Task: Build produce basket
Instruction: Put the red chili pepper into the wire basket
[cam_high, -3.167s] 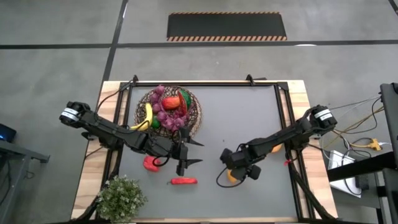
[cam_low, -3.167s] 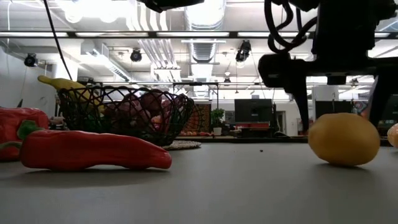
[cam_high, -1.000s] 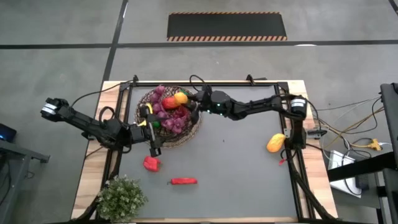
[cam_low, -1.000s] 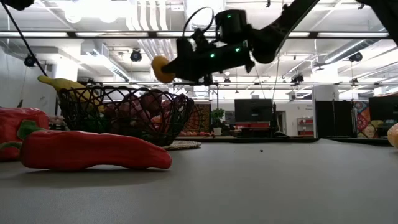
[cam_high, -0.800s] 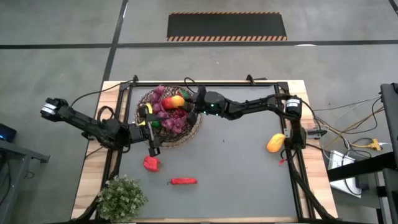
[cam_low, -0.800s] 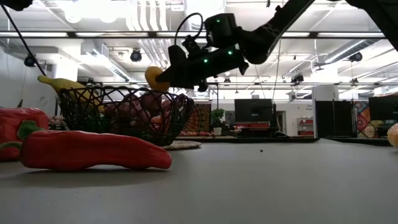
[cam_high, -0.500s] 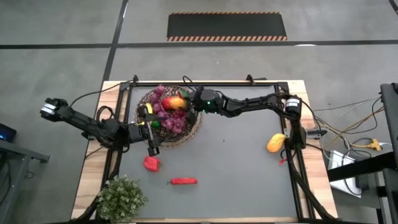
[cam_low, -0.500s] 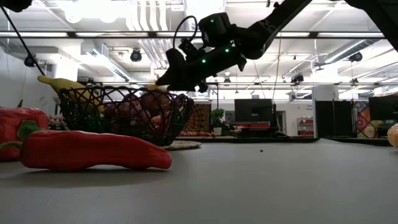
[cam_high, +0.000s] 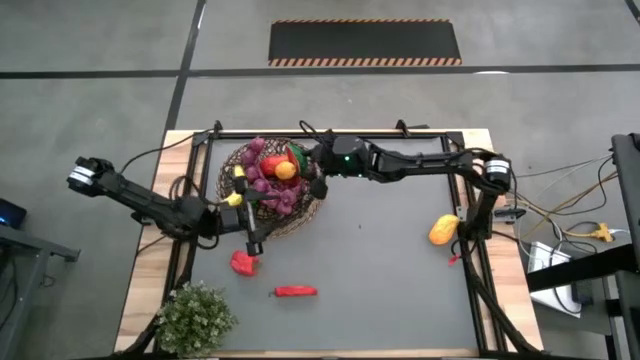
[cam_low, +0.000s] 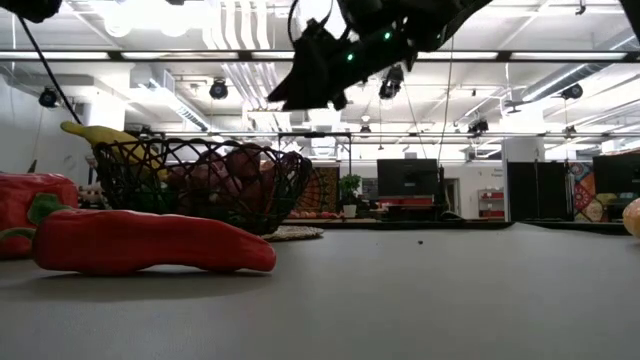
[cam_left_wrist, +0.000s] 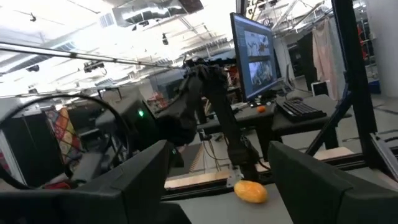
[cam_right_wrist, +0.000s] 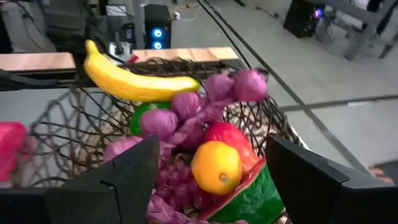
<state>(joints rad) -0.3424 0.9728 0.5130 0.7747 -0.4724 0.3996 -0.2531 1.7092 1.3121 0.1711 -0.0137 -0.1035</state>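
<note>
The dark wicker basket (cam_high: 262, 205) stands at the table's far left and holds purple grapes (cam_right_wrist: 186, 109), a banana (cam_right_wrist: 134, 84), a watermelon slice (cam_right_wrist: 249, 190) and an orange fruit (cam_right_wrist: 216, 167). My right gripper (cam_high: 315, 170) hangs open above the basket's right rim, with nothing between its fingers; the low view shows it high over the basket (cam_low: 310, 70). My left gripper (cam_high: 250, 238) stands open at the basket's near side and is empty too. A yellow fruit (cam_high: 443, 230), a red pepper (cam_high: 243, 263) and a red chili (cam_high: 295, 292) lie on the table.
A small green potted plant (cam_high: 195, 318) stands at the table's near left corner. A black frame runs along the table's edges (cam_high: 330, 133). The grey mat is bare from the table's middle to the yellow fruit at the right.
My right gripper has carried the orange fruit over the basket, dipped toward it, opened and let go. The fruit now lies in the basket on the other produce. The gripper has then risen above the basket's rim.
</note>
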